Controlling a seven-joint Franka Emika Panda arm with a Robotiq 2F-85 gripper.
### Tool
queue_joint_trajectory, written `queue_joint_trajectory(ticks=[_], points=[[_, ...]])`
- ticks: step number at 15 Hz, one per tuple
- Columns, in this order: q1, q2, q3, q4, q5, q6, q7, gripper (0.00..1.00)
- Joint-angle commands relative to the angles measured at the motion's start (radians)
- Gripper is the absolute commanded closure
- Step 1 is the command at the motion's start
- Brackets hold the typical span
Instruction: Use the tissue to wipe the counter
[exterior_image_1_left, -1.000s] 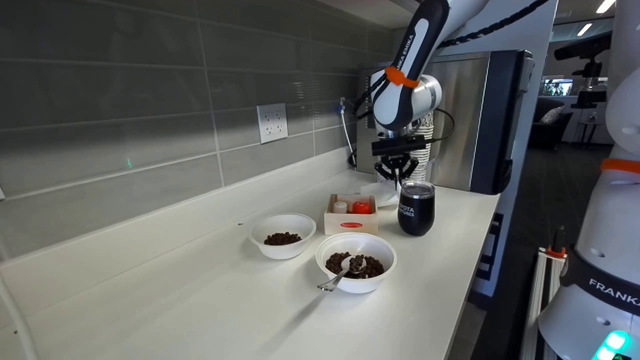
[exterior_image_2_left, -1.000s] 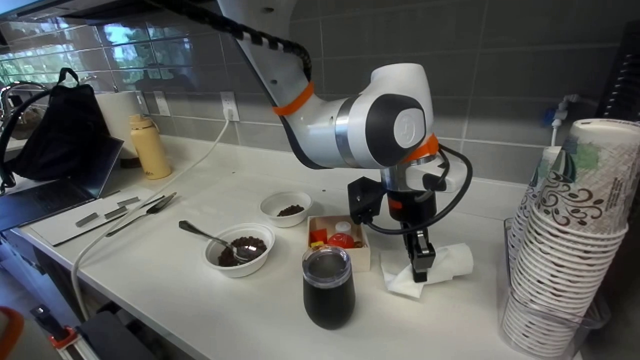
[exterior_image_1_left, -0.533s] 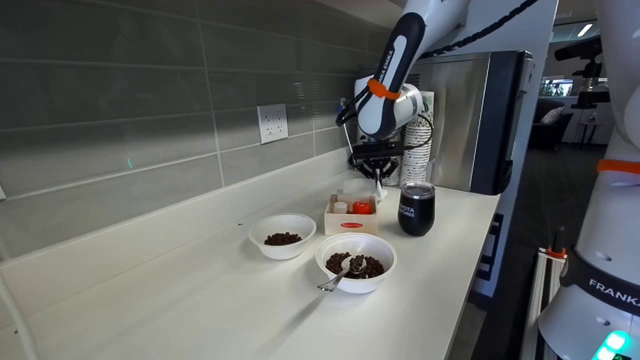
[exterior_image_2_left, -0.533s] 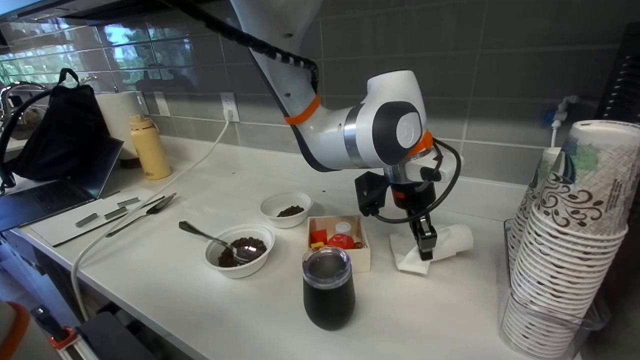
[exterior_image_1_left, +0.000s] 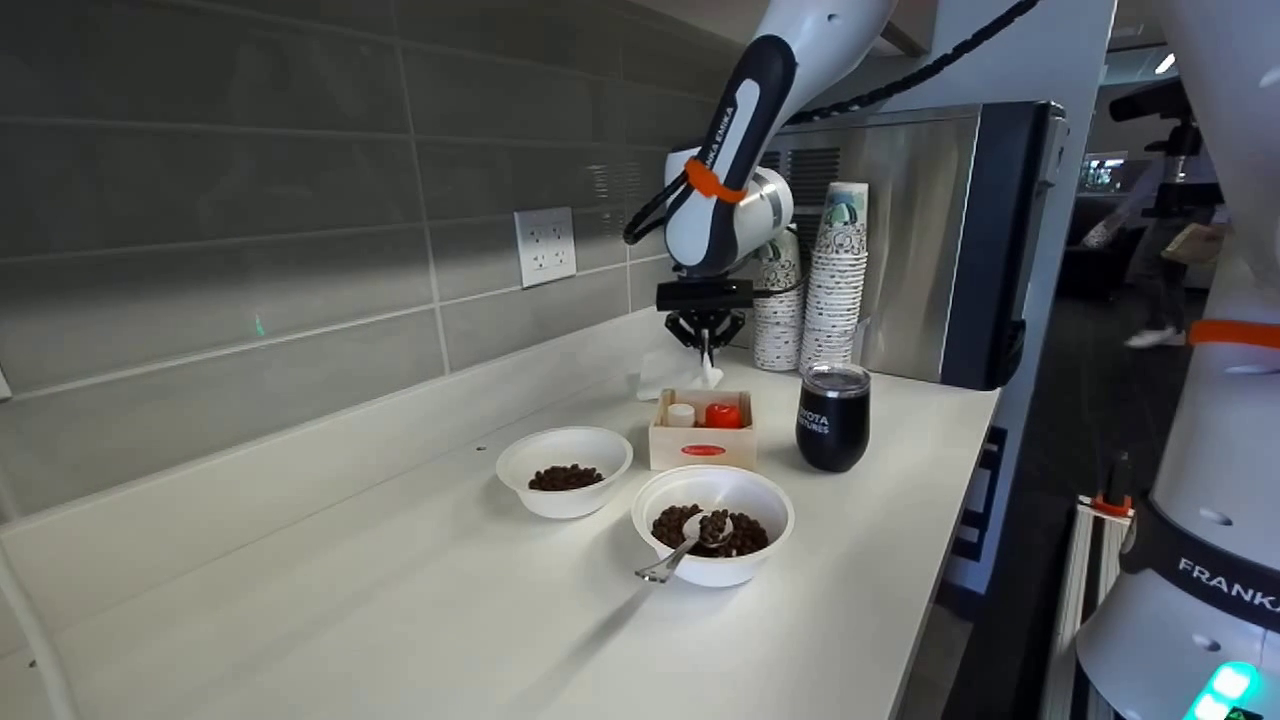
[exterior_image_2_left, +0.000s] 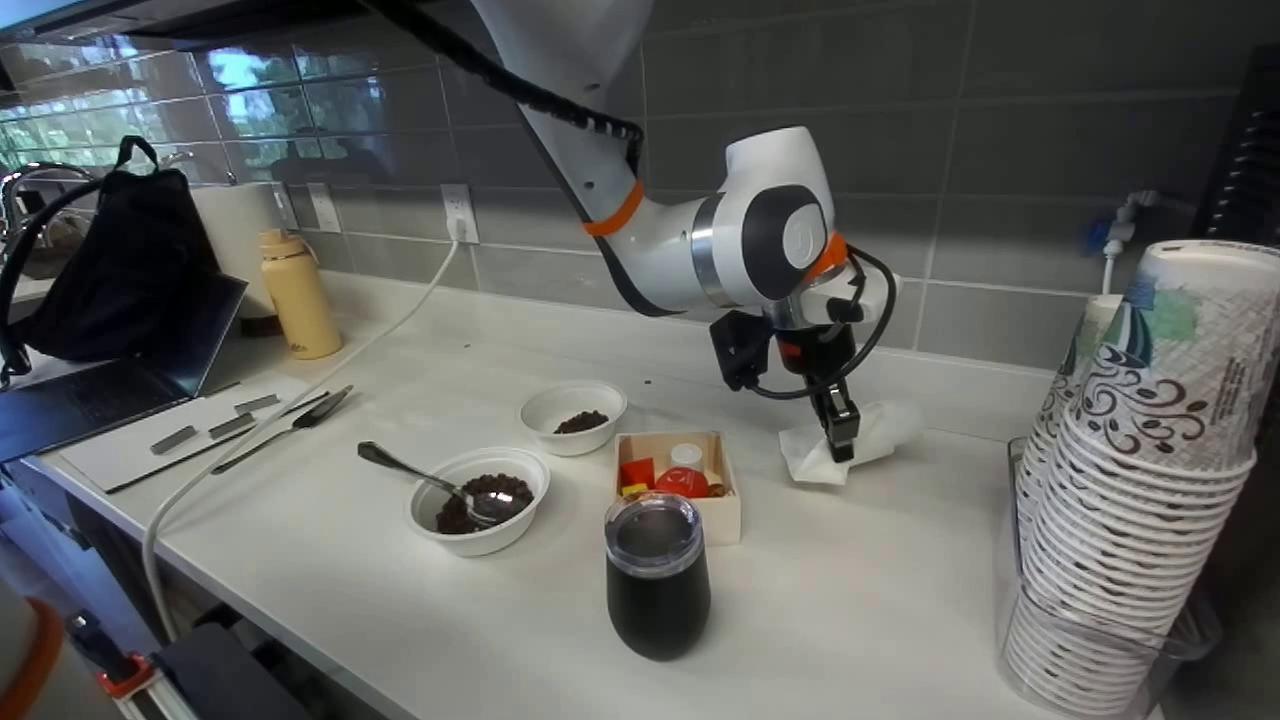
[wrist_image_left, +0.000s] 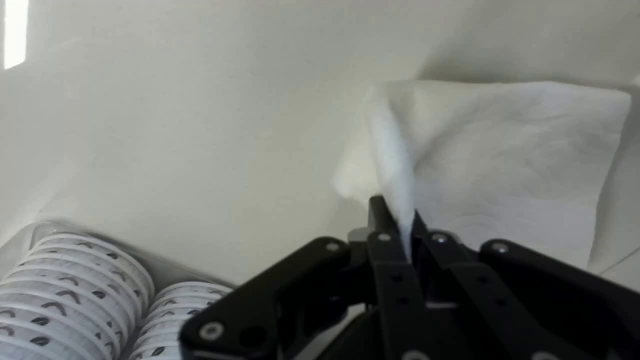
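Note:
The white tissue (wrist_image_left: 520, 170) is pinched in a fold between the two black fingers of my gripper (wrist_image_left: 398, 210). Its loose part spreads to the right in the wrist view, with a shadow along its edges. In both exterior views the tissue (exterior_image_1_left: 658, 376) (exterior_image_2_left: 882, 430) hangs from the fingertips (exterior_image_1_left: 706, 357) (exterior_image_2_left: 842, 455) down at the white counter (exterior_image_1_left: 400, 610), close to the back wall. I cannot tell how much of it touches the counter. The gripper is shut on it, behind the wooden box in an exterior view.
The wooden box (exterior_image_1_left: 702, 450) with small items stands near the gripper. A black tumbler (exterior_image_2_left: 658, 600), two white bowls (exterior_image_1_left: 565, 505) (exterior_image_1_left: 713, 570) of brown cereal, one with a spoon (exterior_image_2_left: 410, 465), and stacked paper cups (exterior_image_2_left: 1130, 520) stand around it. The tiled wall (exterior_image_2_left: 800, 80) bounds the back.
The gripper has carried the tissue across the counter toward the back wall, away from the tumbler. It stays shut on the tissue. The box, bowls and tumbler have not moved.

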Motion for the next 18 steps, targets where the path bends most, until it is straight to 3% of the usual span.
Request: queue_joint_trajectory(ticks=[1, 4, 7, 11, 14, 18], points=[[-0.003, 0.060, 0.039, 0.054, 0.095, 0.004, -0.081, 0.98], [0.011, 0.064, 0.044, 0.054, 0.134, -0.004, -0.125, 0.98], [0.049, 0.050, -0.031, 0.030, 0.092, -0.001, -0.085, 0.98], [0.038, 0.042, -0.119, -0.011, 0.087, 0.021, -0.071, 0.98], [0.003, 0.047, -0.142, -0.040, 0.114, 0.039, -0.090, 0.98], [-0.014, 0.056, -0.124, -0.043, 0.136, 0.043, -0.107, 0.98]])
